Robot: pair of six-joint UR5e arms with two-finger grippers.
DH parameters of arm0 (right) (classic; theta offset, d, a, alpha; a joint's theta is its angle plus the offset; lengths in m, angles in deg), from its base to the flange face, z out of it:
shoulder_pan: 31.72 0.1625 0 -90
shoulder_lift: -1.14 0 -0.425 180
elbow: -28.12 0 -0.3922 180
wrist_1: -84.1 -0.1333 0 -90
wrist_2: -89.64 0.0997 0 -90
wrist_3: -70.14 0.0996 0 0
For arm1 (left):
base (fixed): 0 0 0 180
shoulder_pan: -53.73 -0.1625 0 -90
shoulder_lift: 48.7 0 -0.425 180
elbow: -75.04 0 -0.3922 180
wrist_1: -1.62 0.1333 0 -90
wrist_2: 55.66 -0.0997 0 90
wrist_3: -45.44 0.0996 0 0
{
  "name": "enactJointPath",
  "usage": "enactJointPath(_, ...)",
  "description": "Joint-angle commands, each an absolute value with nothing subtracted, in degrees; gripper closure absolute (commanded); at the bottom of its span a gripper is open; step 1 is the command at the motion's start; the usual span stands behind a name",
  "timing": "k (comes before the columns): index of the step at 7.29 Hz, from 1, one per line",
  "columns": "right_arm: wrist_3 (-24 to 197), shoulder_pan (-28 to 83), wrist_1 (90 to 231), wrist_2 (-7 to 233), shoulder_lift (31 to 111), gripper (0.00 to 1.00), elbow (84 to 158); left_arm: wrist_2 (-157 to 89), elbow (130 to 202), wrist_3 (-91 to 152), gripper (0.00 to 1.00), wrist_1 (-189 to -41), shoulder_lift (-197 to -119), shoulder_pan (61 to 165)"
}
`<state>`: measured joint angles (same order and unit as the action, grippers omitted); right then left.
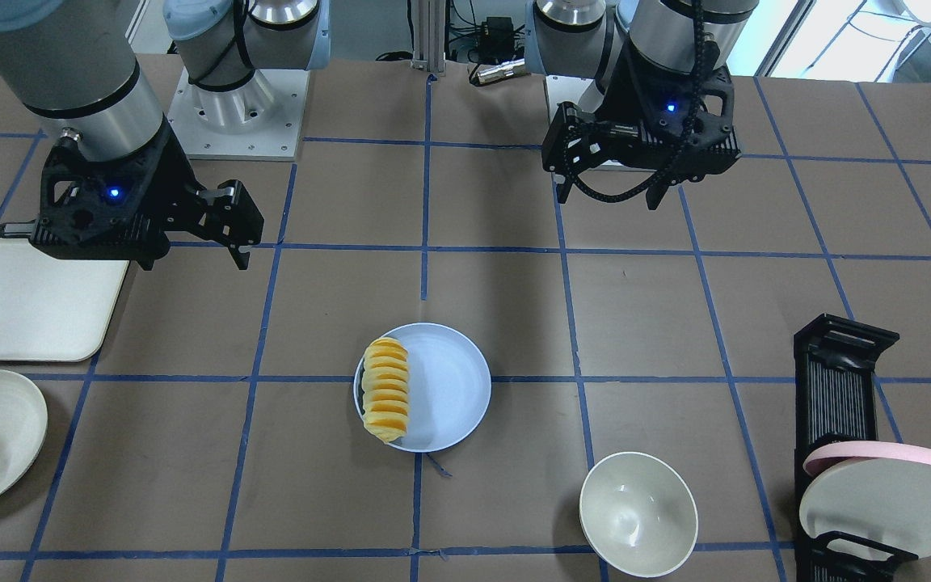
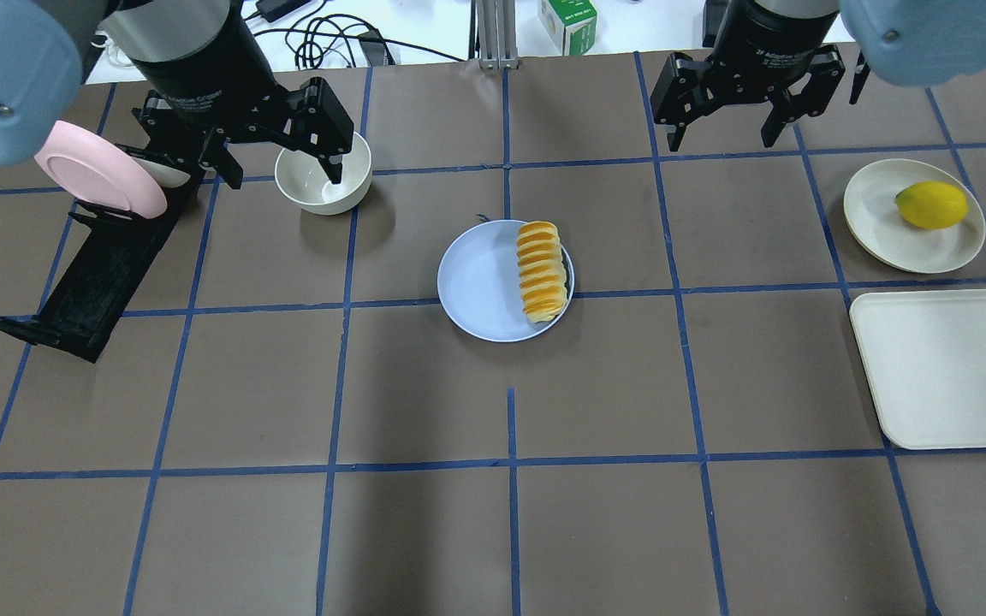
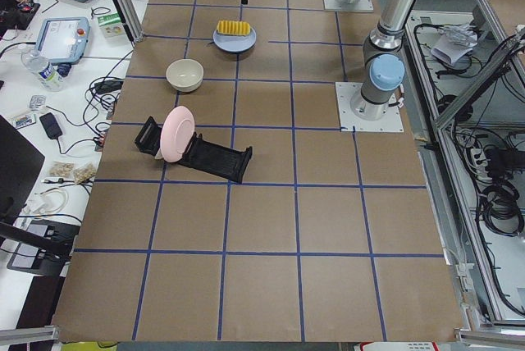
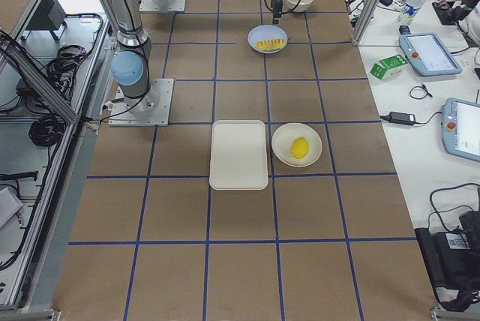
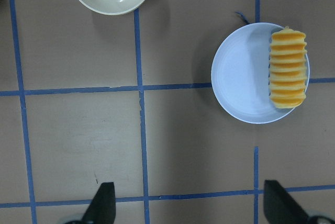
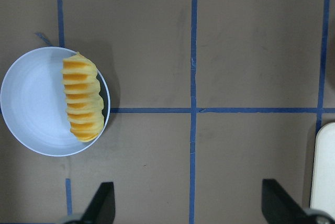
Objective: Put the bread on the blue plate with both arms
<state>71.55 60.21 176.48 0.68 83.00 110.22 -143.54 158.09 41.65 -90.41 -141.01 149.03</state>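
The bread [image 2: 541,271], a ridged golden-orange loaf, lies on the blue plate [image 2: 480,287] at the table's middle, along the plate's right rim in the overhead view. It also shows in the front view [image 1: 387,390] on the plate [image 1: 449,388], in the left wrist view [image 5: 288,68] and in the right wrist view [image 6: 82,97]. My left gripper [image 2: 283,171] hangs open and empty short of the white bowl, far left of the plate. My right gripper [image 2: 724,137] hangs open and empty beyond the plate, to its right. Neither gripper touches anything.
A white bowl [image 2: 323,175] stands ahead of my left gripper. A black dish rack [image 2: 91,282] holds a pink-rimmed plate [image 2: 99,171] at far left. A cream plate [image 2: 887,231] with a yellow fruit [image 2: 932,205] and a cream tray [image 2: 955,368] lie at right.
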Motion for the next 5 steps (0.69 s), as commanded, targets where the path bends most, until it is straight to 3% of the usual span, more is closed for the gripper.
enactJointPath(1,71.5,60.2,176.3,0.8,83.1,0.00,110.3,-143.5,158.0,41.7,0.00,-90.7,-140.9,149.0)
enactJointPath(5,71.5,60.2,176.4,0.8,82.9,0.00,110.6,-145.5,158.0,42.3,0.00,-90.8,-140.9,149.1)
